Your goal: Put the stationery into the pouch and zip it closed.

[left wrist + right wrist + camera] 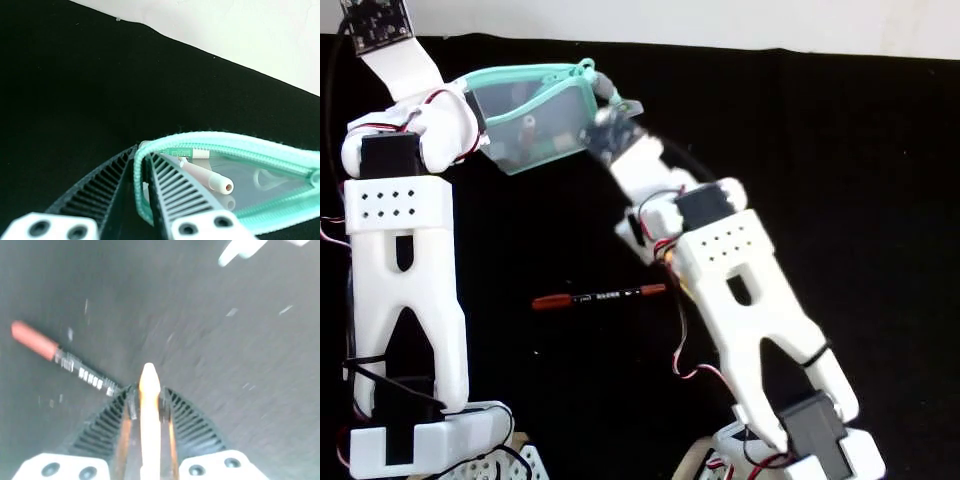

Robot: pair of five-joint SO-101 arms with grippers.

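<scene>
step in hand, as i judged it: feed the held item through the open mouth of the pouch. my left gripper was clamped on the teal woven zip edge of the translucent soft-plastic pouch at the far side of the matte black table; i could not tell whether the pouch rested on the surface. my right gripper was closed around a slim, smooth pale orange stick with a rounded tip, and in the high view it stood over the open table, well short of the pouch. to do this well: align the stick's long axis with the mouth, enter tip first between the two zip tapes, hold the left clamp firm so the floppy wall does not fold, and release only once most of the length has passed the teeth. steer beside the glossy white pen already lying inside. the ribbed black finger pads looked compliant, so grip on the hard stick should be light. a thin red-capped pen lay on the table, well apart from the pouch, not yet loaded.
</scene>
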